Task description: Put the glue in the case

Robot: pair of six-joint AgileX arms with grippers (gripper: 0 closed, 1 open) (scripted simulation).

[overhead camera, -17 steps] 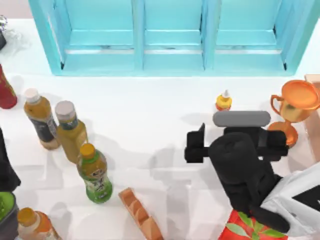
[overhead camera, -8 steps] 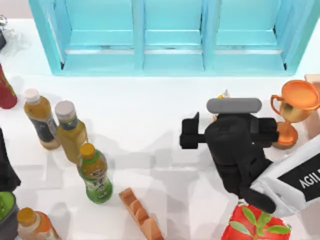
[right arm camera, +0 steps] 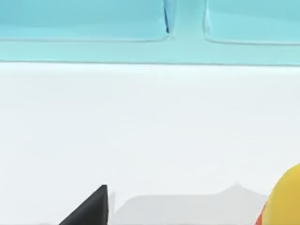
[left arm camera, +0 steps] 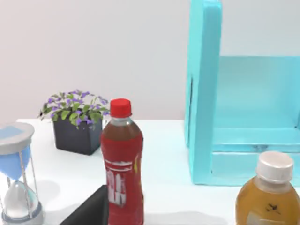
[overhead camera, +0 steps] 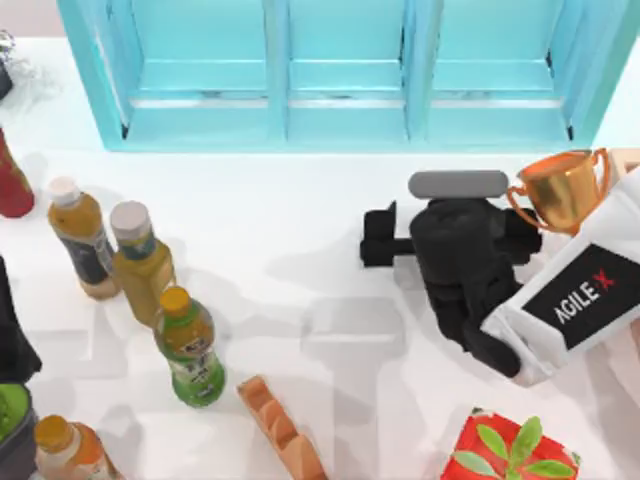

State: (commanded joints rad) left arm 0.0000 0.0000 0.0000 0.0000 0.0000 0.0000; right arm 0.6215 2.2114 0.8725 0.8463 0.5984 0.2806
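Right gripper (overhead camera: pixel 445 215) (state can't tell) beside rounded yellow glue (right arm camera: pixel 286 199), w/ glossy trophy (overhead camera: pixel 560 190) nearby.

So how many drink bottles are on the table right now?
5 that I can see, all on the left: red bottle at the edge, white-capped, grey-capped, green-labelled, and orange one at the bottom corner. Others may be hidden.

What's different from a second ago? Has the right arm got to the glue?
The right gripper has moved toward the blue cabinet and now covers the glue's spot from above; the right wrist view shows the glue close by, though whether the jaws grip it cannot be told. The trophy cup has shifted toward the cabinet and now tilts. The bottles and the parked left arm are unchanged.
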